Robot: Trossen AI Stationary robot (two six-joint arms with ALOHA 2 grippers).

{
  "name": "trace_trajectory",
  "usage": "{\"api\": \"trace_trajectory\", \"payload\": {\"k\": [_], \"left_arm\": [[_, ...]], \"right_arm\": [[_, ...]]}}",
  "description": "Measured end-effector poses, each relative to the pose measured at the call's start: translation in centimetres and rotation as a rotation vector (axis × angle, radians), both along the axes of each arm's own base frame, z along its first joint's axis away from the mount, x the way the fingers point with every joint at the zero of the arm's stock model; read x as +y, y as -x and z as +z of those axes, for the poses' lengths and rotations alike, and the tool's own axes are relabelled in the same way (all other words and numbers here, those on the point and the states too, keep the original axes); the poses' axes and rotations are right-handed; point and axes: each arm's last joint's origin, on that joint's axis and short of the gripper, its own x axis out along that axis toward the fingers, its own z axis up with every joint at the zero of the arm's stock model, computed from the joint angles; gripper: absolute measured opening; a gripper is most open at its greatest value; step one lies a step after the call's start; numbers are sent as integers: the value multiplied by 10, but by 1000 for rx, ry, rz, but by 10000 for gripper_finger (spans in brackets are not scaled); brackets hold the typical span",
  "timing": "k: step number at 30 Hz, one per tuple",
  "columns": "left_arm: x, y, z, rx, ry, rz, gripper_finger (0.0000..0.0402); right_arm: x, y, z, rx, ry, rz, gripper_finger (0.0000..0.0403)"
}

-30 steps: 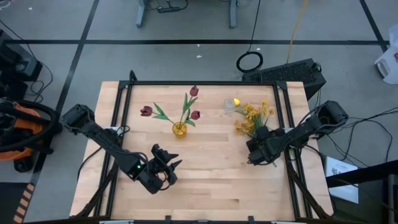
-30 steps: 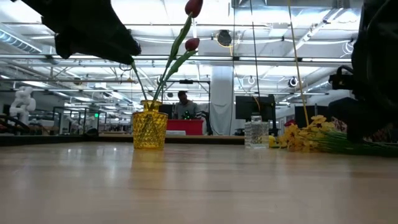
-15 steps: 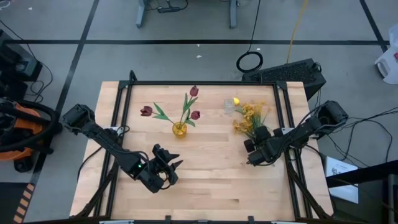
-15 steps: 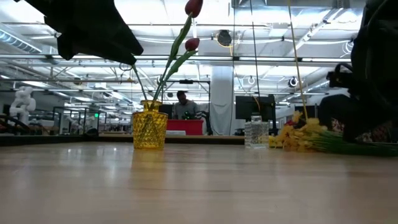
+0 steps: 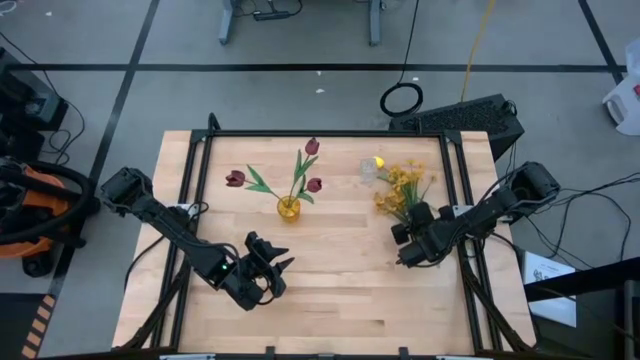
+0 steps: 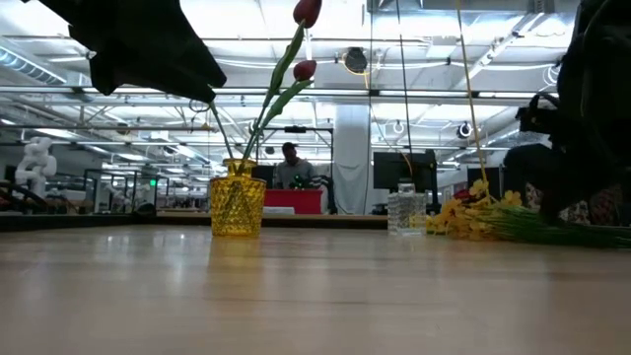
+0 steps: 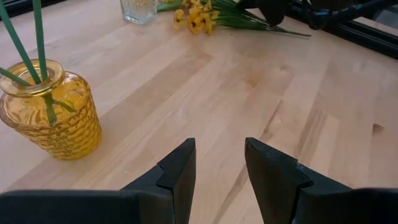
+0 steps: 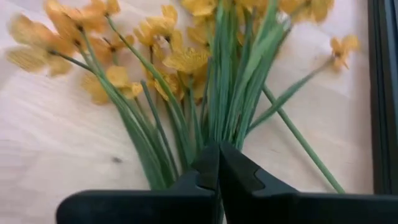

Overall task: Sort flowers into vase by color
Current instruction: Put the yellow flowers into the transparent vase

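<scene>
A yellow ribbed vase (image 5: 288, 208) stands mid-table and holds three dark red tulips (image 5: 312, 146) by their green stems. A small clear glass vase (image 5: 368, 172) with a yellow tulip (image 5: 380, 163) stands to its right. Sprays of small yellow blossoms (image 5: 405, 185) lie on the table beside the glass vase. My right gripper (image 5: 405, 218) is shut at their stems. My left gripper (image 5: 272, 272) hovers open near the table's front, with nothing between its fingers (image 7: 180, 171). It faces right, past the yellow vase (image 7: 53, 112). My right gripper pinches a few green stems of the yellow sprays (image 8: 214, 134) between its two fingertips (image 8: 233, 168), below the blossoms. The fingers slant down from the table's near right side and run roughly along the stems. The sprays rest on the table, blossoms (image 8: 180, 59) toward the far edge.
A black metal frame (image 5: 470, 280) runs along the table's edges, close beside the right arm. Bare wood lies between the two grippers and toward the near edge. A person sits far behind the table (image 6: 293, 168).
My right gripper has shut on the stems of the yellow sprays and tipped slightly. The blossoms have shifted a little toward the glass vase, and some have risen off the table.
</scene>
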Motion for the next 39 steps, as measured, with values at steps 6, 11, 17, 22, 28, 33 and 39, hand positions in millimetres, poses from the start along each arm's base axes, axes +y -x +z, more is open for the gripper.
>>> {"api": "trace_trajectory", "payload": {"k": [6,11,17,22,28,33,39], "left_arm": [[0,0,0,-2,1,-1,144],[-2,-3,3,-22,-8,-33,144],[-10,-11,11,-74,4,-147,144],[-13,-14,17,-117,4,-184,144],[-14,-15,18,-131,28,-192,144],[-14,-15,18,-130,29,-194,144],[-13,-16,18,-128,24,-193,144]], "right_arm": [[14,-7,21,-25,46,49,0],[29,-15,46,-67,97,114,0],[46,-24,80,-155,164,203,0],[56,-28,98,-157,121,236,0],[45,-18,77,-19,-20,94,4],[26,-3,43,-66,-36,-28,59],[8,5,20,-219,-29,-56,162]]}}
